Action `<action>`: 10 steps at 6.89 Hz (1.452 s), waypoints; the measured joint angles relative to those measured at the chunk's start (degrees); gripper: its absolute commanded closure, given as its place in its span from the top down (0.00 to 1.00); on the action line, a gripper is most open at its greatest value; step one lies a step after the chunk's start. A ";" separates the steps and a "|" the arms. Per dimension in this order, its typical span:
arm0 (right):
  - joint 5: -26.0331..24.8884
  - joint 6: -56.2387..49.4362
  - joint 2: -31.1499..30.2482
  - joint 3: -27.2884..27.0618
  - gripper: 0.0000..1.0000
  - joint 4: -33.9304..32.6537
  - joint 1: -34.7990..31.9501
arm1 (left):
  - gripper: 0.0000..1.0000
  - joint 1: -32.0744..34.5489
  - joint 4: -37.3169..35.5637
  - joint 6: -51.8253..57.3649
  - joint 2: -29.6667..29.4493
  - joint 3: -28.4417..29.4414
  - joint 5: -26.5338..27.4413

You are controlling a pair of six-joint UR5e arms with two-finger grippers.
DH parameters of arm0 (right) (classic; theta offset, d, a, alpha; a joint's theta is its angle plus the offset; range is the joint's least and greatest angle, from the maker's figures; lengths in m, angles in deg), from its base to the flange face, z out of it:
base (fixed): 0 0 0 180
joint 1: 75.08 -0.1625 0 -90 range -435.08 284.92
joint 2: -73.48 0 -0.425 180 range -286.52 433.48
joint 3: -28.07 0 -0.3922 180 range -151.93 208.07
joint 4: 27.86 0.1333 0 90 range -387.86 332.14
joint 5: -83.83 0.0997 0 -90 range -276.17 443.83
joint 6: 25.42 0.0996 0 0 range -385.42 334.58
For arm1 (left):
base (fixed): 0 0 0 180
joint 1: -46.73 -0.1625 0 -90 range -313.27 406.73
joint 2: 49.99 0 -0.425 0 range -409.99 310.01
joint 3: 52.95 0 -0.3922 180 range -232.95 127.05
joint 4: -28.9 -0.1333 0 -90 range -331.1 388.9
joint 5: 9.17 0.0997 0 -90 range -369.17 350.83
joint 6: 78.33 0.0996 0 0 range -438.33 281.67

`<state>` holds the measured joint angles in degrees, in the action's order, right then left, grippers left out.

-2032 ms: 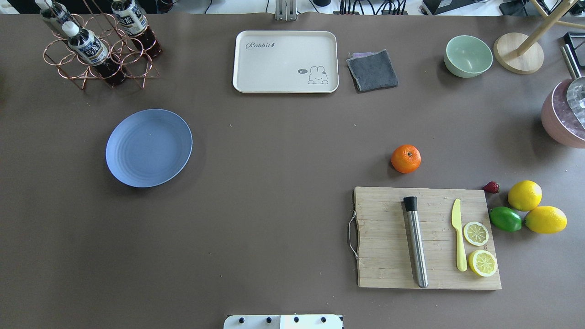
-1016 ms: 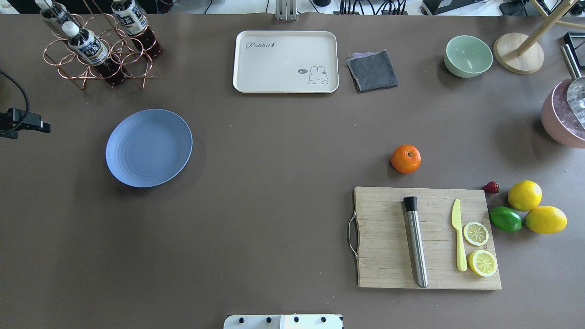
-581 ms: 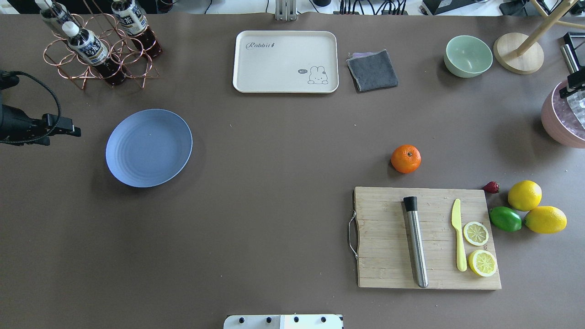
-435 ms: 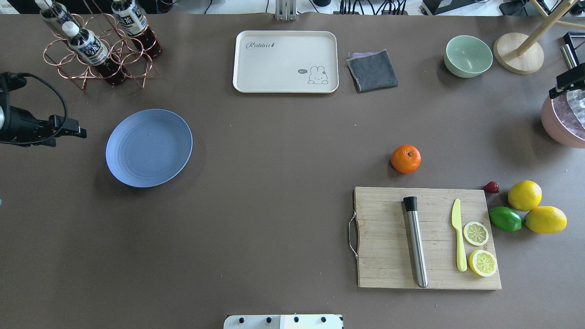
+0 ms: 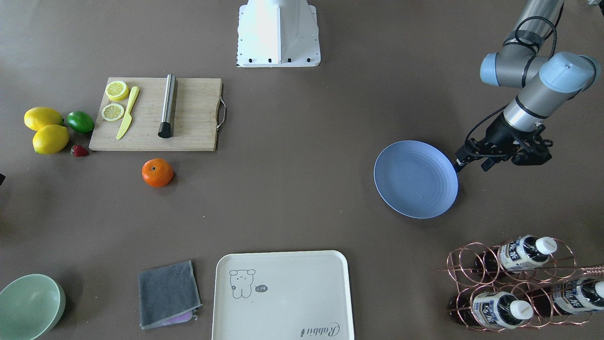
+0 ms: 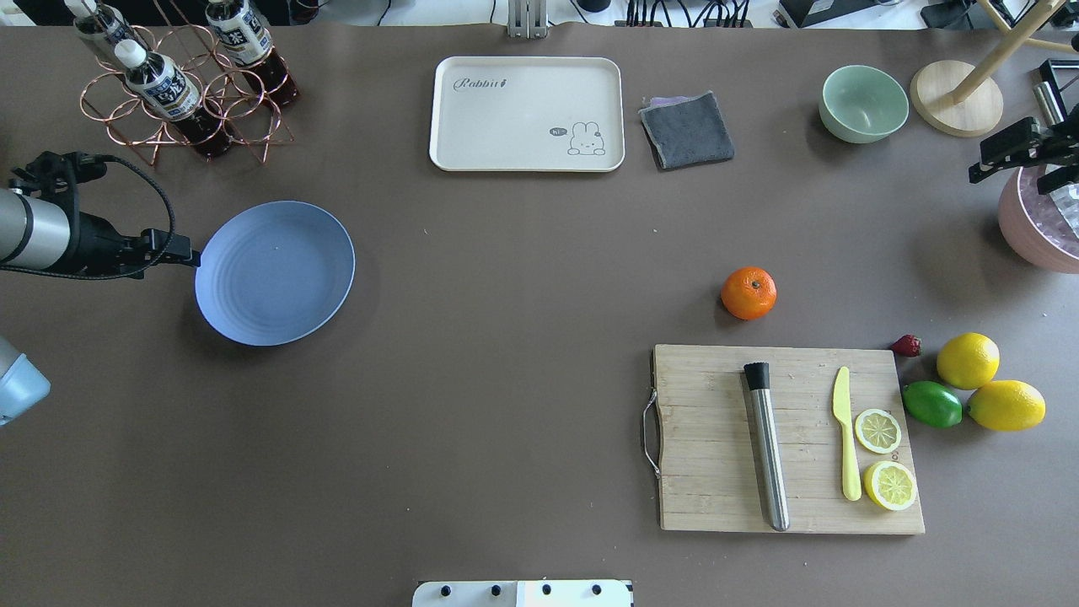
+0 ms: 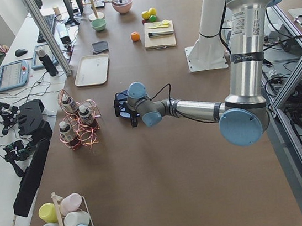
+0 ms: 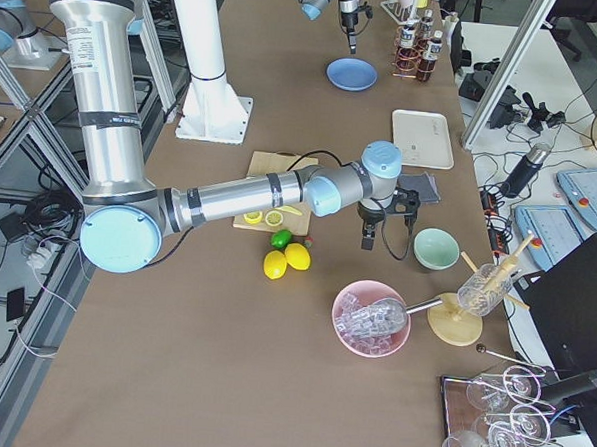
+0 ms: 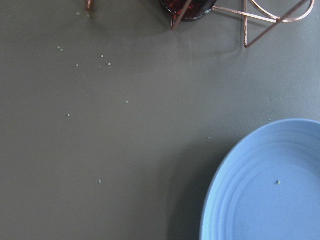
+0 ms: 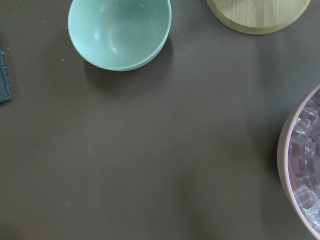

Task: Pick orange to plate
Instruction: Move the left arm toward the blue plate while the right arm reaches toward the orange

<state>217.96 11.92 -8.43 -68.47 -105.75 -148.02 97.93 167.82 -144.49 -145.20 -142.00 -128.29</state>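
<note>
Your small round bright-orange orange (image 6: 748, 292) sits on the brown table (image 6: 506, 354), just beyond the wooden cutting board (image 6: 716, 438) and well apart from the round pale-blue plate (image 6: 275, 272). The left gripper (image 6: 187, 255) hovers by the plate's rim and the right gripper (image 6: 1007, 150) by the pink bowl (image 6: 1033, 232). You can't tell whether either is spread or pressed together.

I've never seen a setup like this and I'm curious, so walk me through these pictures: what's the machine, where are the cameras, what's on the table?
This is a robot with two arms at a brown table, each arm ending in two fingers. Two pictures look down from above, one from behind the robot, one facing it; two look along the table from its ends; two come from cameras on the wrists. The left fingers hang by the edge of the empty blue plate. The right fingers hang near a pink bowl. The orange lies on the table beside a wooden cutting board. Neither arm seems to hold anything.
</note>
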 measured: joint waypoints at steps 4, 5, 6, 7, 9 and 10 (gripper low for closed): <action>-0.01 0.54 0.16 -0.09 1.00 0.11 0.83 | 0.00 -4.31 0.05 -0.02 -3.36 2.65 0.50; -0.01 0.77 0.17 -0.11 1.00 0.11 0.86 | 0.00 -4.41 0.05 -0.05 -3.36 2.60 0.39; -0.01 1.20 0.17 -0.13 1.00 0.11 0.90 | 0.00 -3.97 -0.06 -0.06 -3.23 2.36 0.07; -0.03 1.41 0.17 -0.13 1.00 0.11 0.93 | 0.00 -2.75 -0.38 -0.06 -3.27 2.15 -1.21; -0.03 1.54 0.59 -0.14 1.00 0.09 0.96 | 0.00 0.53 -0.91 -1.10 -3.98 1.50 -6.80; -0.02 2.01 1.50 -0.14 1.00 0.06 1.05 | 0.00 1.42 -1.53 -3.85 -5.61 0.91 -8.80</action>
<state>217.94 13.92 -6.93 -68.61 -105.70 -146.97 99.35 166.29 -148.34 -150.81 -141.09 -137.09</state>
